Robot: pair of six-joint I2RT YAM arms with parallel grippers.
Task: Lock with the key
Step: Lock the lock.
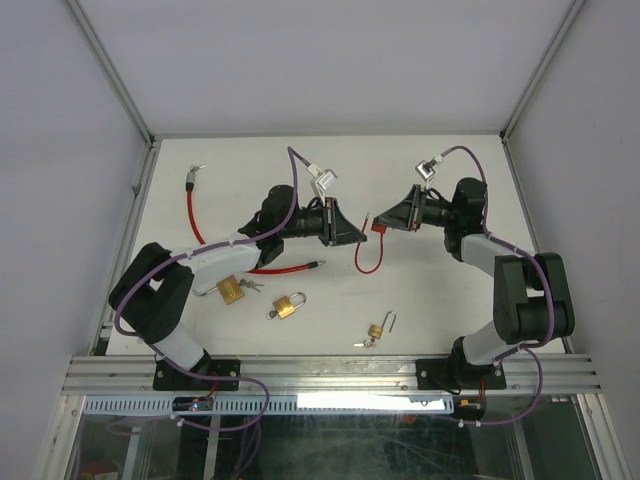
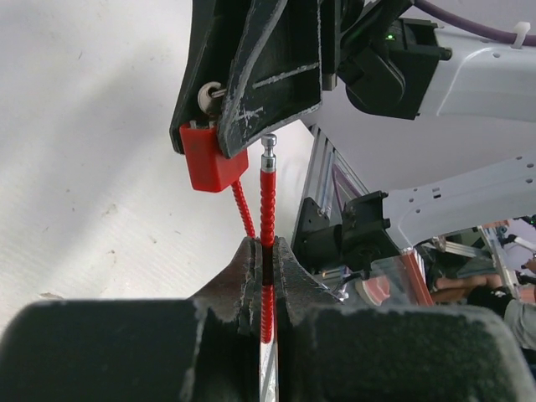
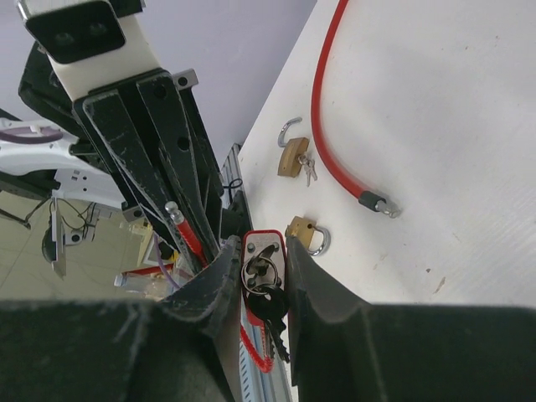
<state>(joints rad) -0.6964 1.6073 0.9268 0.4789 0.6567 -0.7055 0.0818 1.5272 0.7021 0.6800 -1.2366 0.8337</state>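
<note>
A small red cable lock hangs between my two grippers above the table. My right gripper (image 1: 387, 226) is shut on its red lock body (image 3: 265, 255), and a bunch of keys (image 3: 270, 308) sits in the body's face. My left gripper (image 1: 352, 237) is shut on the free end of the thin red cable (image 2: 267, 197). The cable's metal tip (image 2: 269, 142) points up, just left of the lock body (image 2: 209, 161) and apart from it. In the top view the cable loop (image 1: 367, 264) sags below both grippers. The tip also shows in the right wrist view (image 3: 172, 208).
A long thick red cable (image 1: 194, 216) lies on the table's left side, its metal end (image 1: 318, 265) near the middle. Three brass padlocks lie near the front: one with keys (image 1: 231, 290), one (image 1: 289, 306) beside it, one (image 1: 377, 330) further right.
</note>
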